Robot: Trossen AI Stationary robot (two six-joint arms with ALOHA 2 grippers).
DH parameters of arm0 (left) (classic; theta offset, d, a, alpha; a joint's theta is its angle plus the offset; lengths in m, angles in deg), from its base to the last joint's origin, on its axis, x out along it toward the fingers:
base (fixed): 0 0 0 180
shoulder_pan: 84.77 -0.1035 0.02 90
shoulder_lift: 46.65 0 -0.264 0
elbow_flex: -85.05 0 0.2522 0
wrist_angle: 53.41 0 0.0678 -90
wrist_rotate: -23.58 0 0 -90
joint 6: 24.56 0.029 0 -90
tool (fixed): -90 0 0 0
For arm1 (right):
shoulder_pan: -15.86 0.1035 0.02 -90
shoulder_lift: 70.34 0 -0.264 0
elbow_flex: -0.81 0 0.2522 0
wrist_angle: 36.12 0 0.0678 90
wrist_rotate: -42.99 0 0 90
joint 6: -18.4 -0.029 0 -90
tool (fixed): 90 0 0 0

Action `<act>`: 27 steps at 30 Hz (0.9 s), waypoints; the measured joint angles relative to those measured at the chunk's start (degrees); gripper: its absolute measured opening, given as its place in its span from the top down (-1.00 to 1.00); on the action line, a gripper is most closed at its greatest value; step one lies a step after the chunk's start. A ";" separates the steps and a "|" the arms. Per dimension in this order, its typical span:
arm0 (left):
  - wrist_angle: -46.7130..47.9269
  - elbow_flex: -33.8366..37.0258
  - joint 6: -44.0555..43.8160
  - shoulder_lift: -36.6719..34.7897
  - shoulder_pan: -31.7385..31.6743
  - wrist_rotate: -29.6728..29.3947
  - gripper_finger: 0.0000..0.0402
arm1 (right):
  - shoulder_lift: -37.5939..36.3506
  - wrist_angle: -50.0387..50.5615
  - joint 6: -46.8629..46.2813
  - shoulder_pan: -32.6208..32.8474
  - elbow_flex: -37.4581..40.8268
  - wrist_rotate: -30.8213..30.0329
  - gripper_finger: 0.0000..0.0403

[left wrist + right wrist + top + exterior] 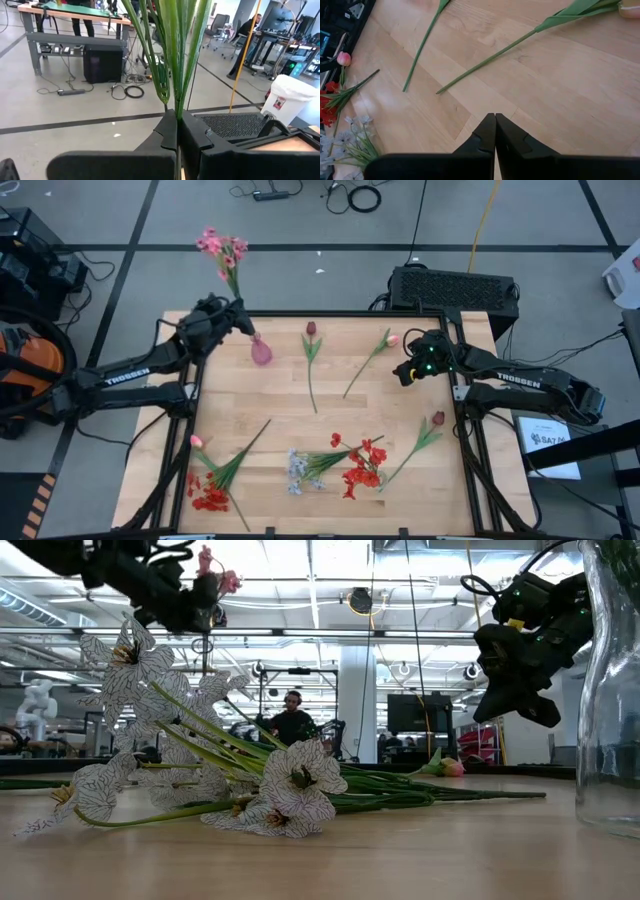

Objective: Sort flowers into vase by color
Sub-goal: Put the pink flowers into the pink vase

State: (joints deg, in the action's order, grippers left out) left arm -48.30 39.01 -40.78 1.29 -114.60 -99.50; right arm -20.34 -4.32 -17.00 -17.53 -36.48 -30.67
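My left gripper (242,319) hovers over the table's far left corner, shut on a tall pink flower spray (222,248). The spray stands upright above the small pink vase (261,351). I cannot tell whether the stem's lower end is inside the vase neck. My right gripper (495,117) is shut with nothing in it, above bare wood at the far right (404,373). Lying flat on the table are a maroon tulip (311,330), a pink bud (392,340), another maroon tulip (437,418), red clusters (365,467), a pale blue-white bunch (298,472) and a pink bud stem with red flowers (208,492). My left gripper pinches the spray's green stem (177,111) between its two fingers, just below where the long leaves (172,45) fan out. The fingers come in about level from the table's left and lie across the stem. The spray stands upright, flowers above; the fingers hide its lower part.
A black box (455,288) sits past the far edge on the right. A clear glass vessel (610,690) stands close to the low camera at the near edge. Bare wood (290,395) lies in the table's middle, between the far stems and the near bunches.
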 joint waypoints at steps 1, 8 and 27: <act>-1.48 1.20 -0.02 0.00 0.19 -0.01 0.99 | 0.00 0.00 0.00 0.00 0.00 0.00 1.00; -8.70 8.23 -0.05 0.07 1.65 -0.28 0.99 | 0.00 0.00 0.00 0.00 0.00 0.00 1.00; -10.55 13.97 -2.98 0.06 4.83 -0.94 0.72 | 0.02 -0.07 0.46 0.00 0.00 -1.44 1.00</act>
State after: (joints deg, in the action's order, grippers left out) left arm -58.85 52.98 -43.76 1.36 -109.76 -100.44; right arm -20.32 -4.39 -16.54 -17.53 -36.48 -32.11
